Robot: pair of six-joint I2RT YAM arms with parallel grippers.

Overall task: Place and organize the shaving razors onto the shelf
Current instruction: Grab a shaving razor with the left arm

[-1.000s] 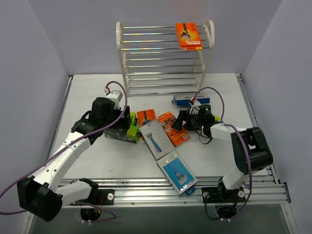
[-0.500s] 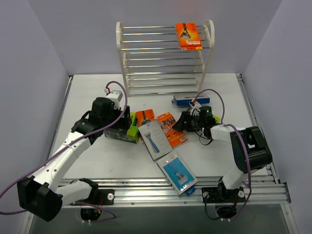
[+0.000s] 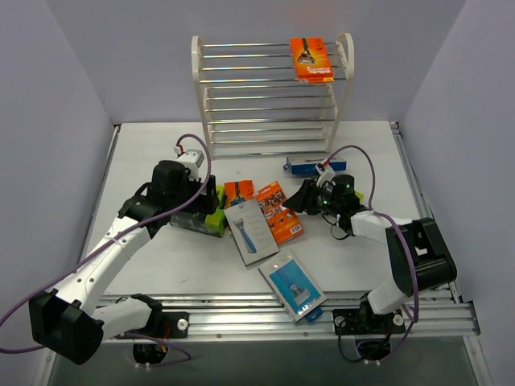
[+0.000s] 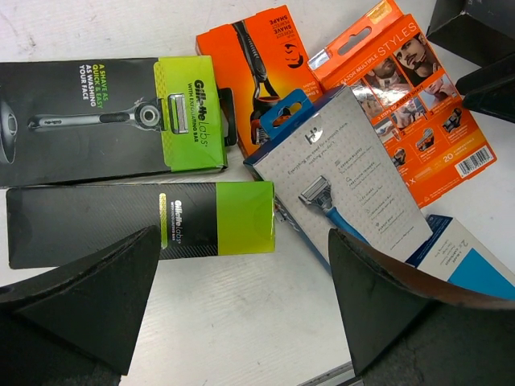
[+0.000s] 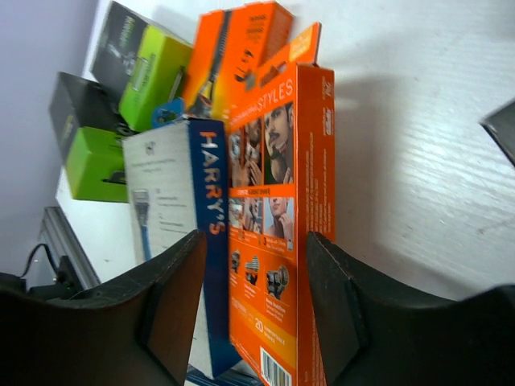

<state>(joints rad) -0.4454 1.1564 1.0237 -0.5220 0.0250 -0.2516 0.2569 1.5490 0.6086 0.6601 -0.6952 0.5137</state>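
The shelf stands at the back with one orange razor pack on its top tier. My right gripper hovers low over the table. Its jaws straddle an orange card pack, narrowed but with a gap left, and a grey-blue Harry's pack leans beside the card. My left gripper hangs open over bare table just in front of two black-and-lime boxes. An orange box lies to the right of them.
A second grey-blue pack lies near the front rail. A blue pack rests on edge by the shelf's foot. Purple walls close in on both sides.
My right gripper's jaws have narrowed round the orange card. The card and the grey-blue pack beside it have slid a little left. The left arm has not moved.
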